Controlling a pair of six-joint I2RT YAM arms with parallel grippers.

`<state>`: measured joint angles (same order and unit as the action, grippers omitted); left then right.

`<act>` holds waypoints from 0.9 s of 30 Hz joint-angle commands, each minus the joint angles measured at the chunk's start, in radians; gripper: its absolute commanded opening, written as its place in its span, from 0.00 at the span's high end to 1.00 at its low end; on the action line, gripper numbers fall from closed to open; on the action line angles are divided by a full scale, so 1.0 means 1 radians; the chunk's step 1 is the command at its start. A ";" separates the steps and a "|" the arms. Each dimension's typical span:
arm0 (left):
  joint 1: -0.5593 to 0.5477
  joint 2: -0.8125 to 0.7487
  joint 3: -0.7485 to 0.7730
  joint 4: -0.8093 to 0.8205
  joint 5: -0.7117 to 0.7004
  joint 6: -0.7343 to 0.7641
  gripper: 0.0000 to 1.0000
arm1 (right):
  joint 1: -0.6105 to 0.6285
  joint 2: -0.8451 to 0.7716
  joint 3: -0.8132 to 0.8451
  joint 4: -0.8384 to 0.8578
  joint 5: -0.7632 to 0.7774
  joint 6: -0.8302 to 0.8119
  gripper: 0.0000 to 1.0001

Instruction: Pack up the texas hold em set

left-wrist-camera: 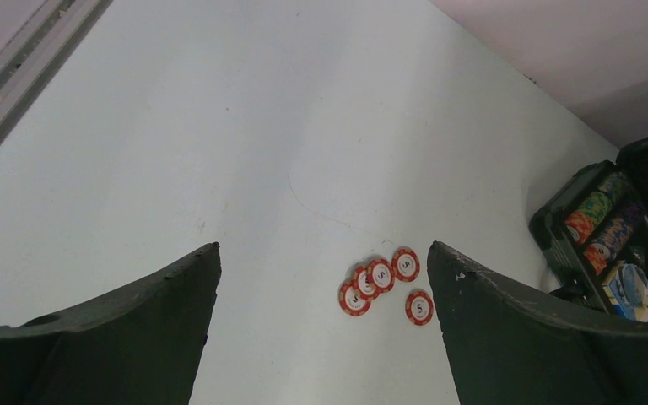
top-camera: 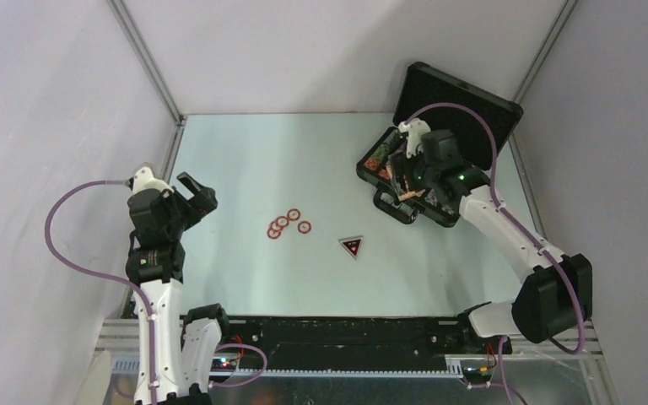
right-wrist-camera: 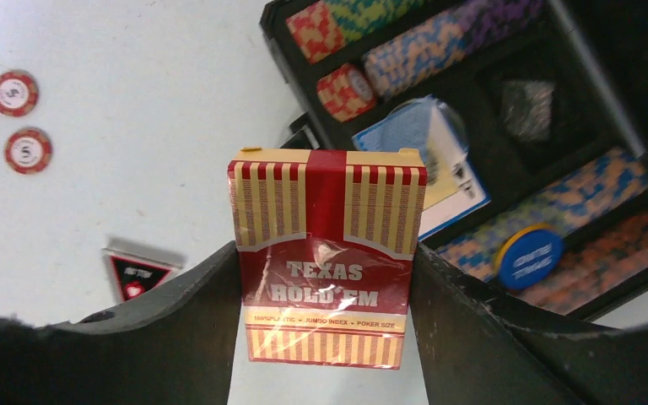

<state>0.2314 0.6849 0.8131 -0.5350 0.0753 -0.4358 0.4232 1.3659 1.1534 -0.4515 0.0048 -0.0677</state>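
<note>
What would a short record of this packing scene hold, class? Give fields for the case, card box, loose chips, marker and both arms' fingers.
case: open, lid up, far right of table, chip rows inside
card box: held by right fingers, near the case
loose chips: five, red-white, mid-table
marker: black triangle, right of chips in top view
left fingers: open, empty

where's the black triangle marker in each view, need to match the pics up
Top external: the marker lies near the middle of the table, just right of the loose red chips.
Left wrist: not in it.
Right wrist: lower left, left of the held card box.
Shared landmark: the loose red chips, seen in all three views.
</note>
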 commanded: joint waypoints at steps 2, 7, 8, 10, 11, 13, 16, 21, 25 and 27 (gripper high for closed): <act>0.007 0.000 -0.018 0.020 0.044 0.001 0.04 | -0.104 0.049 0.055 0.145 -0.225 -0.298 0.44; 0.008 0.011 -0.018 0.027 0.063 -0.004 0.03 | -0.174 0.202 0.214 0.064 -0.268 -0.427 0.43; 0.008 0.015 -0.018 0.029 0.065 -0.005 0.03 | -0.176 0.243 0.235 0.031 -0.256 -0.483 0.43; 0.008 0.020 -0.019 0.030 0.073 -0.009 0.03 | -0.178 0.303 0.300 -0.006 -0.229 -0.546 0.44; 0.008 0.022 -0.020 0.031 0.082 -0.010 0.03 | -0.180 0.322 0.345 -0.014 -0.221 -0.562 0.44; 0.007 0.026 -0.025 0.034 0.097 -0.014 0.03 | -0.190 0.379 0.407 -0.041 -0.209 -0.606 0.46; 0.006 0.030 -0.024 0.039 0.101 -0.014 0.03 | -0.201 0.467 0.510 -0.088 -0.184 -0.670 0.46; 0.006 0.042 -0.018 0.038 0.105 -0.015 0.03 | -0.220 0.601 0.637 -0.157 -0.132 -0.744 0.45; 0.006 0.051 -0.014 0.038 0.109 -0.013 0.03 | -0.257 0.648 0.681 -0.160 -0.131 -0.751 0.46; 0.005 0.055 -0.014 0.038 0.110 -0.014 0.03 | -0.274 0.657 0.690 -0.158 -0.140 -0.759 0.46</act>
<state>0.2314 0.7364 0.7967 -0.5323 0.1623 -0.4446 0.1894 2.0098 1.7706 -0.5953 -0.1459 -0.7769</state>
